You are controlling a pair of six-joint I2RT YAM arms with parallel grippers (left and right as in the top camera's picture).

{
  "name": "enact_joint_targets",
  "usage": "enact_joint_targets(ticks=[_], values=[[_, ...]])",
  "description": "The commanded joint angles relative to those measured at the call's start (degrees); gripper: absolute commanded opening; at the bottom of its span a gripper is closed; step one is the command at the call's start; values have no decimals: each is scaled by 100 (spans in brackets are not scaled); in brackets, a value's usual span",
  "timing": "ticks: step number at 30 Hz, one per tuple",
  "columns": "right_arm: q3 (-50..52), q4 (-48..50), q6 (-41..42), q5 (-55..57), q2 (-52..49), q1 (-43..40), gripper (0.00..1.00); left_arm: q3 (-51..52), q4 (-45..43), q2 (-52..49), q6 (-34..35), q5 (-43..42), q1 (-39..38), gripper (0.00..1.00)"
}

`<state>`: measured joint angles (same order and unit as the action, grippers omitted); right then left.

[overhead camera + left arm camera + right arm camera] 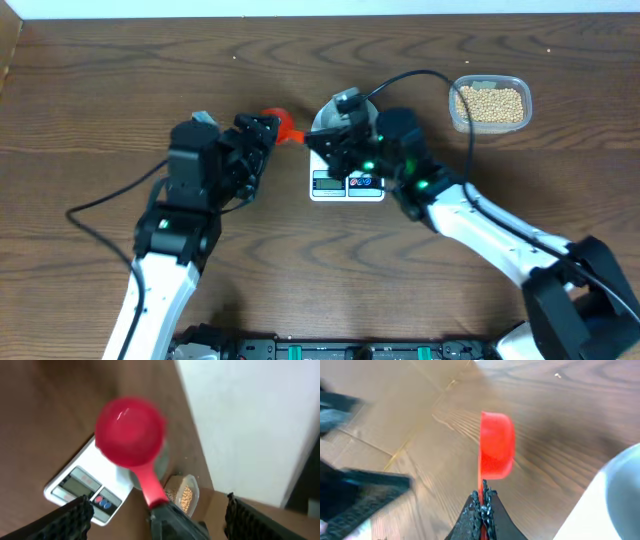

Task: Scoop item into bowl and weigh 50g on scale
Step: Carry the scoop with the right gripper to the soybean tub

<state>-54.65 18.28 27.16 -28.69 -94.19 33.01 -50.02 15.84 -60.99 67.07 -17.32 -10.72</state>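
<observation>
Two grippers meet at the scoop (496,445) left of centre in the overhead view: right gripper (482,497) pinches the handle with the cup pointing frame-left, left gripper (262,138) stands spread and grips nothing, while the beans (490,103) lie upper right in their tub (452,105), nearer the right arm

desk (150,80): dark wood grain.
scale (347,186): white, mid-desk, display and buttons on its near edge.
bowl (324,117): pale, on the scale's far part, mostly hidden under the right arm.
scoop (277,123): red, cup just left of the bowl, handle pointing right.
right pincer (318,140): at the handle's end.
left pincer (262,135): just beside the cup; contact unclear.
tub (455,118): clear, far right, well apart from the scale.
beans (490,104): tan, inside the tub.
</observation>
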Motion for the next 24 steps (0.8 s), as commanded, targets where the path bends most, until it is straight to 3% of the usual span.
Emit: enact_joint_targets(ticks=[1, 10, 16, 20, 24], values=[[-328, -581, -590, -114, 608, -282, 1, -96, -26, 428, -1272, -15, -22, 86], [-1259, -3484, -2022, 866, 1884, -935, 1, -306, 391, 970, -2356, 236, -50, 86], [-1862, -4739, -2177, 1038, 2216, -1539, 1, -1040, 1025, 490, -3270, 337, -321, 86], [-2011, -5145, -2260, 1036, 2243, -2033, 1, -1759, 1803, -107, -3860, 979, -820, 86], [-2013, -5248, -2402, 1010, 2243, -2465, 1, -2459, 2505, -785, -4301, 2225, -1655, 86]])
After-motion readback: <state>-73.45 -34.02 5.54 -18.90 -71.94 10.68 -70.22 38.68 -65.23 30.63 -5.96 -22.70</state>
